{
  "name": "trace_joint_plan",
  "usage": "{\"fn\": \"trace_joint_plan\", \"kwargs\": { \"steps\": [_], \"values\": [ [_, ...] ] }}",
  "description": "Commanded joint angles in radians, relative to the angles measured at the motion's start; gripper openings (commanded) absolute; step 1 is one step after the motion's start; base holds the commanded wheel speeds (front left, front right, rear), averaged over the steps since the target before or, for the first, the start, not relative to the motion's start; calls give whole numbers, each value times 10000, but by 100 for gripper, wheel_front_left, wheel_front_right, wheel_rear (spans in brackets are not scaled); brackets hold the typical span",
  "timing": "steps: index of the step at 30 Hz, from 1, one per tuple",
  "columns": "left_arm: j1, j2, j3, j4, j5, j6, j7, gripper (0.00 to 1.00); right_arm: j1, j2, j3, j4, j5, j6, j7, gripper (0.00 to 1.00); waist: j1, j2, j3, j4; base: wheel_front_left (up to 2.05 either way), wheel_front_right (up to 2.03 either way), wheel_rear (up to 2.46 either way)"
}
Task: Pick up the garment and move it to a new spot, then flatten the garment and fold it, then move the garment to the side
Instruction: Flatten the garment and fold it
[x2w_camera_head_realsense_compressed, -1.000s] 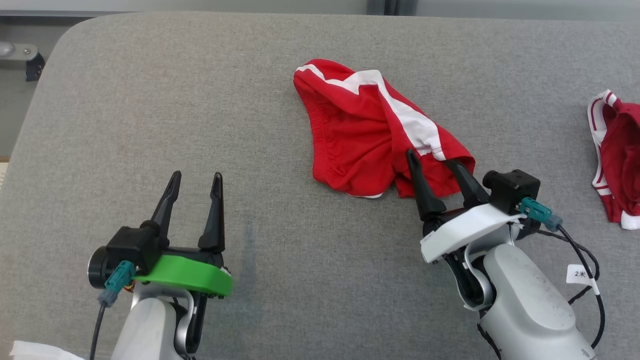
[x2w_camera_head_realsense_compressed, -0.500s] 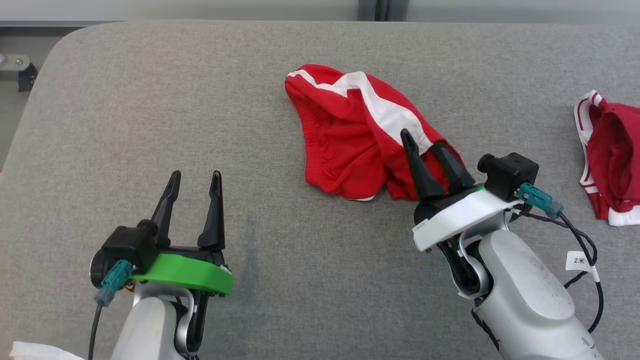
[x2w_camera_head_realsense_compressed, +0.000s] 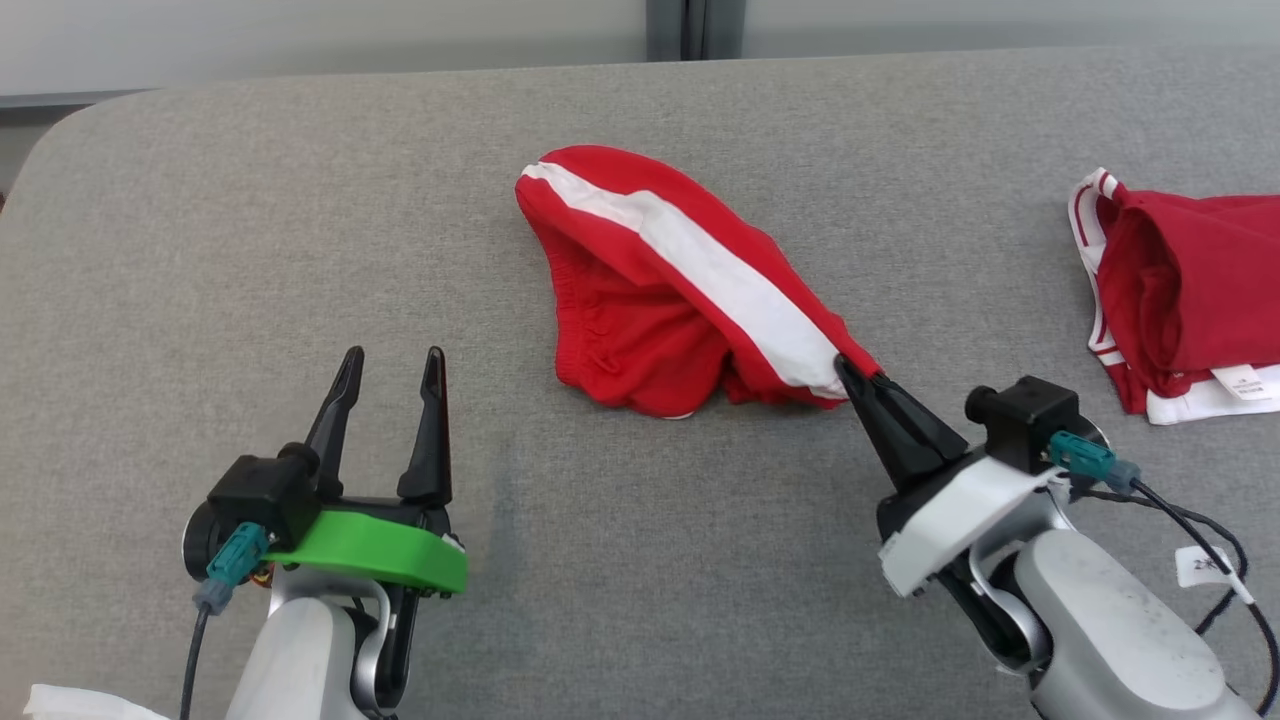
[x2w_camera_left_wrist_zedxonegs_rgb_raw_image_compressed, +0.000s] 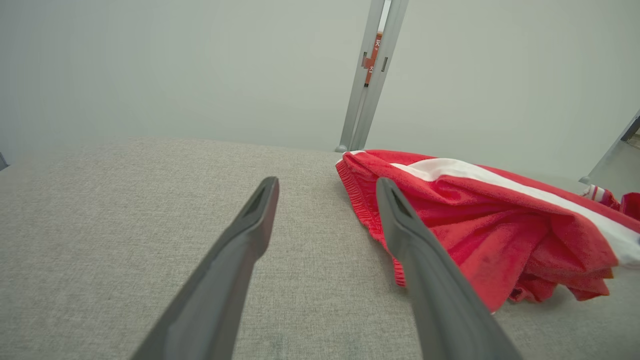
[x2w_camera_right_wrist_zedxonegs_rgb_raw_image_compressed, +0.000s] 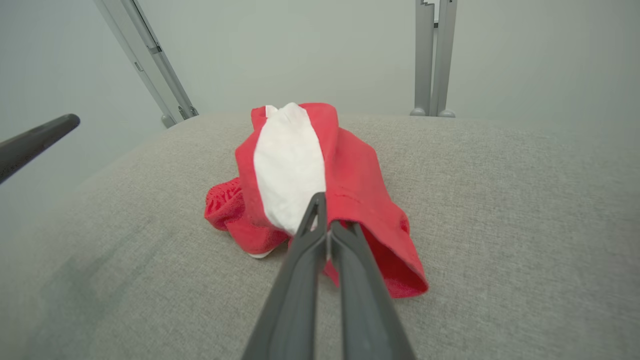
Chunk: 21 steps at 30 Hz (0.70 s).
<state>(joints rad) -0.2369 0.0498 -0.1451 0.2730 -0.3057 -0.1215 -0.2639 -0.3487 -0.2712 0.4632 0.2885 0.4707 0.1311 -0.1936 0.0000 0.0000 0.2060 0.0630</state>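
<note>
1. The right gripper (x2w_camera_head_realsense_compressed: 852, 374) clamps the red garment (x2w_camera_head_realsense_compressed: 640, 320) at its 5 o'clock corner, mid-table (x2w_camera_head_realsense_compressed: 250, 250); the thin bite may slip when lifted.
2. The left gripper (x2w_camera_head_realsense_compressed: 392, 355) sits agape at 8 o'clock; one-handed, the cloth may bunch.

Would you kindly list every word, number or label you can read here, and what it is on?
None reads clearly.
White tag on the black cable: tilted, blurred.
Label on the second red garment: too small.
Orange sticker on the grey post: blurred.
</note>
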Motion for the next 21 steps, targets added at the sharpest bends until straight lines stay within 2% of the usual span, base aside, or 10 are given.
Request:
{"fn": "trace_joint_plan", "kwargs": {
  "steps": [1,9,12,13,14,21],
  "values": [
    [35,18,2,34,22,40,-2,100,242,-337,35,-163,117,-6,148,0,0,0,-62,-186,0,0,0],
    [-56,23,43,108,176,16,-2,100,1007,-1558,56,-727,507,-6,778,0,0,0,-14,-533,0,0,0],
    [-118,21,64,133,211,1,-2,100,1054,-1757,-252,-517,572,-6,902,0,0,0,13,-614,0,0,0],
    [-133,22,65,156,231,-4,-2,100,1035,-1752,-416,-402,482,-6,843,70,0,0,22,-638,0,0,0],
    [-146,22,54,176,228,-11,-2,100,1047,-1677,-490,-313,460,-6,872,100,0,0,26,-653,0,0,0],
    [-178,22,199,256,333,-44,-2,100,1310,-935,-1511,-196,191,-6,101,100,0,0,-26,-875,0,0,0]
  ]
}}
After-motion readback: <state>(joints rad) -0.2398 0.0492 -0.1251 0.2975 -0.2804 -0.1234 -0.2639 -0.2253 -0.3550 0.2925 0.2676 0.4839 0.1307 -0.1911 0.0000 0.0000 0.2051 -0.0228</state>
